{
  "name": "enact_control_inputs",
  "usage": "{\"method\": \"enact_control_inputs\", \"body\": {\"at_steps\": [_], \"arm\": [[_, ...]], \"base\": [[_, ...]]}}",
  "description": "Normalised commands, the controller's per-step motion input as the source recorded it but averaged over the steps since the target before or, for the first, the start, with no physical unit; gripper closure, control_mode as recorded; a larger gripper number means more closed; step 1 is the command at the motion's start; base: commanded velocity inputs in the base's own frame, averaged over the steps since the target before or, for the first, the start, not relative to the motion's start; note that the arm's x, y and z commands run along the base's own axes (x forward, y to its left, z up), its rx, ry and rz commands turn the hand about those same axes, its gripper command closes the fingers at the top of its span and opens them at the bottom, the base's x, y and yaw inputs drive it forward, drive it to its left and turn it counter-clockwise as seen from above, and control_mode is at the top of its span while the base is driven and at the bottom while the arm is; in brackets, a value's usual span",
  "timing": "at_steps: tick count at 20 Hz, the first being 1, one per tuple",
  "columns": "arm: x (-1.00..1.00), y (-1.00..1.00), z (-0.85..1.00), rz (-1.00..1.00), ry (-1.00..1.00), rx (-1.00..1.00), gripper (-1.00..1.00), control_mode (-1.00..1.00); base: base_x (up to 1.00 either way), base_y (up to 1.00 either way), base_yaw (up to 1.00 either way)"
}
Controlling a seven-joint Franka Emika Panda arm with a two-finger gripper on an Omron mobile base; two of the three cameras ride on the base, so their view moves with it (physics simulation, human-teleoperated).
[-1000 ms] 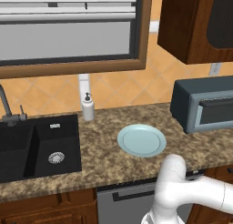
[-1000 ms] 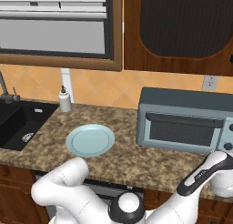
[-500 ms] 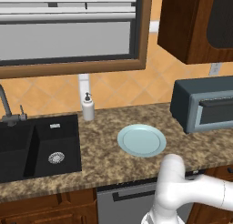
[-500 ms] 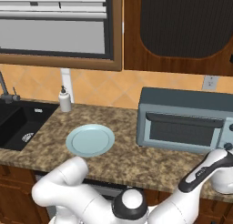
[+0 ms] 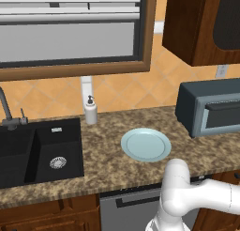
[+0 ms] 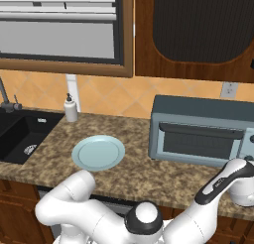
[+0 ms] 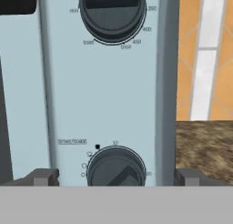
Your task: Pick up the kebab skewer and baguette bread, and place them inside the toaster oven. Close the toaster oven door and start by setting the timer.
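The toaster oven (image 6: 198,131) stands on the counter at the right, also seen at the right edge as the toaster oven (image 5: 211,108). The toaster oven door (image 6: 201,144) is up and shut, its dark bar handle across the top. In the hand view my gripper (image 7: 116,177) is open, close in front of the oven's pale control panel. Its two fingertips (image 7: 43,176) flank the lower timer knob (image 7: 116,168) without touching it. A second knob (image 7: 113,11) with temperature marks sits above. The kebab skewer and baguette bread are out of view.
A pale blue plate (image 5: 146,144) lies bare mid-counter, the same plate (image 6: 98,152) seen from the right. A soap dispenser (image 5: 90,110) stands by the black sink (image 5: 37,150). A dark wooden cabinet (image 6: 198,30) hangs above the oven. Speckled counter (image 7: 205,145) runs on right of the oven.
My forearm at the right of the right base view has edged slightly up toward the oven's right end. The gripper stays open; nothing on the counter moved.
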Motion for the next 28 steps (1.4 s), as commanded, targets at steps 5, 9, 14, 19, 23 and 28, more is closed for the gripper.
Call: {"method": "enact_control_inputs", "body": {"at_steps": [5, 9, 14, 19, 23, 28], "arm": [[0.0, 0.0, 0.0, 0.0, 0.0, 0.0, -1.0, -1.0], [0.04, 0.0, -0.02, 0.0, 0.0, 0.0, -1.0, -1.0], [0.0, 0.0, 0.0, 0.0, 0.0, 0.0, -1.0, -1.0], [0.0, 0.0, 0.0, 0.0, 0.0, 0.0, -1.0, -1.0], [0.0, 0.0, 0.0, 0.0, 0.0, 0.0, -1.0, -1.0], [0.0, 0.0, 0.0, 0.0, 0.0, 0.0, -1.0, -1.0]], "base": [[0.0, 0.0, 0.0], [0.0, 0.0, 0.0], [0.0, 0.0, 0.0], [0.0, 0.0, 0.0], [0.0, 0.0, 0.0], [0.0, 0.0, 0.0]]}}
